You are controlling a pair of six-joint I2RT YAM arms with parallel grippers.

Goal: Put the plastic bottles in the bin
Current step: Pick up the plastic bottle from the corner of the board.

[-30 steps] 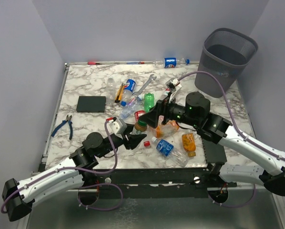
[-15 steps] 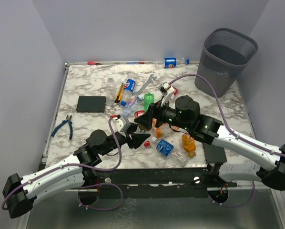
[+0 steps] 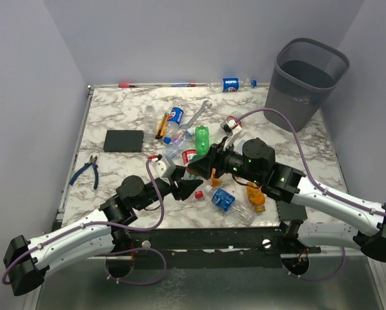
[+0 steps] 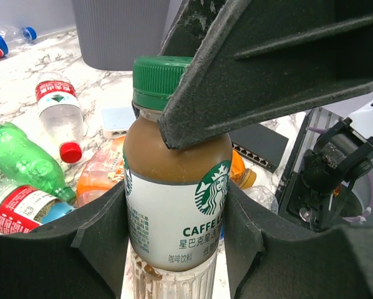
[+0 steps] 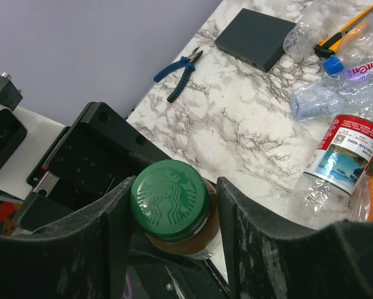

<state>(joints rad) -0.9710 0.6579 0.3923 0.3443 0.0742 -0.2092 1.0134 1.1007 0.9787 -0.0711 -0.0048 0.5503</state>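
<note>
A brown coffee bottle [image 4: 174,199] with a green cap [image 5: 169,200] stands upright in my left gripper [image 4: 174,227], which is shut on its white label. My right gripper [image 5: 174,205] comes from the other side and is closing on the bottle's shoulder just under the cap. From above the two grippers meet at the bottle [image 3: 193,173] near the table's front middle. More plastic bottles lie around: a green one [image 3: 201,137], an orange one [image 3: 255,194], a blue-labelled one [image 3: 224,199] and a Pepsi one [image 3: 230,84] at the far edge. The bin [image 3: 307,81] stands at the far right.
A flat black block [image 3: 123,140] and blue-handled pliers [image 3: 86,170] lie on the left. A silver wrench [image 3: 196,115] and a yellow utility knife [image 3: 161,126] lie among the far bottles. Another black block [image 3: 290,206] sits at the front right edge.
My right gripper has come down and left onto the bottle's top and its jaws are closing on it. The left arm moved slightly right and kept its hold.
</note>
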